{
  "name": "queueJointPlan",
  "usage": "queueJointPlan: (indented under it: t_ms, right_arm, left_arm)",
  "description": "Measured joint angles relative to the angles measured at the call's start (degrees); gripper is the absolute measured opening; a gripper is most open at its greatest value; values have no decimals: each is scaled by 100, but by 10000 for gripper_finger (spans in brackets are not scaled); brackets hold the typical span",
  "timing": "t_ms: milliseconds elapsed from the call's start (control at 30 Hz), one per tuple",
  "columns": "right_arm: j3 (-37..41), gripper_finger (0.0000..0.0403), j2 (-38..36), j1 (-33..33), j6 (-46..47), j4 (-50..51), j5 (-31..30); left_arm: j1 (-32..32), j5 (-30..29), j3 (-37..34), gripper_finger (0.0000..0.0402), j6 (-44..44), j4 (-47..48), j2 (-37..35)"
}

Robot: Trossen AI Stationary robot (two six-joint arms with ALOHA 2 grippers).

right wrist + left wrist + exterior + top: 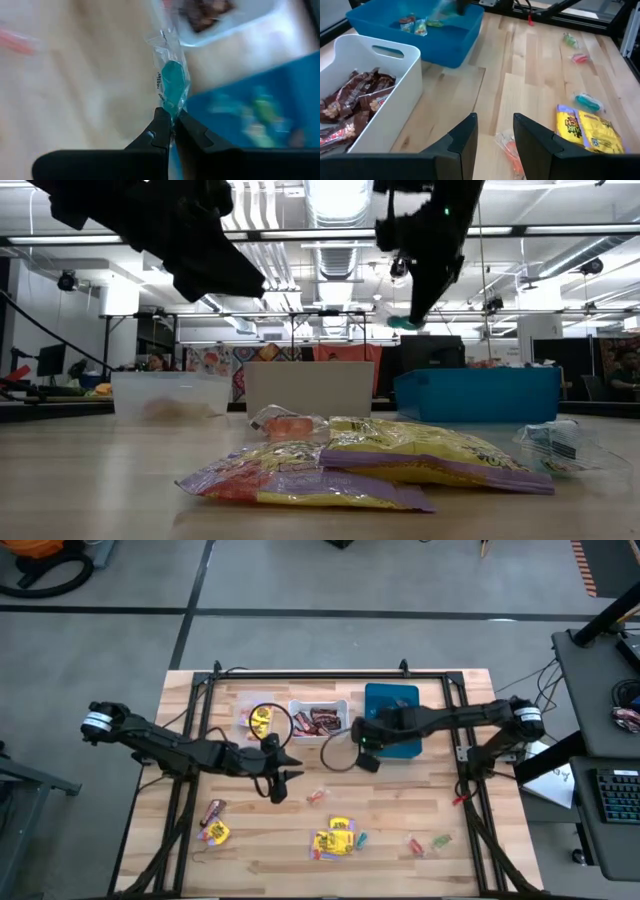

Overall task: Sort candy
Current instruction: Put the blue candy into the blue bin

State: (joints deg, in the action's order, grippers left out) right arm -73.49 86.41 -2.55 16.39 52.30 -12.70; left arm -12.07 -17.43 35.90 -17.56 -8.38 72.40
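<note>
**Teal sweet held at the blue bin's edge**

Right gripper (171, 131), centre-right of the high view, has its fingers pinched tight on the wrapper tail of a teal candy (174, 92). The sweet hangs free past the fingertips, beside the near corner of the blue bin (392, 715). Small green and red pieces already lie in that bin, so it looks like the home for the small sweets; judged step: carry and release.

Left gripper (495, 145), centre-left of the high view, hovers with fingers partly apart and nothing between them, above an orange-red wrapped piece (511, 150) on the bare wood, likely its next pick.

White bin (380, 97) at the left of the left wrist view holds dark brown-red bars (355, 100). Clear bin (258, 720), upper centre-left of the high view, holds yellow packets.

Unsorted: yellow packets (335, 837) at lower centre, another cluster (213, 828) lower left, and green and red pieces (430, 842) lower right.
</note>
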Motion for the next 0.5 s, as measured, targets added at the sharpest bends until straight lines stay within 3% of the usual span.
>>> queueJointPlan:
  t_ms: [100,267,500]
  right_arm:
    - [29,13,-2,-368,-833,339,-367]
    - [237,13,-2,-1013,-2295,557,-443]
    - [636,13,17,-1982,-3207,187,-440]
  left_arm:
    - [-32,0,4,110,0,-4,-2]
    - [-67,1,4,110,0,0,-2]
    - [-69,0,7,110,4,2,-2]
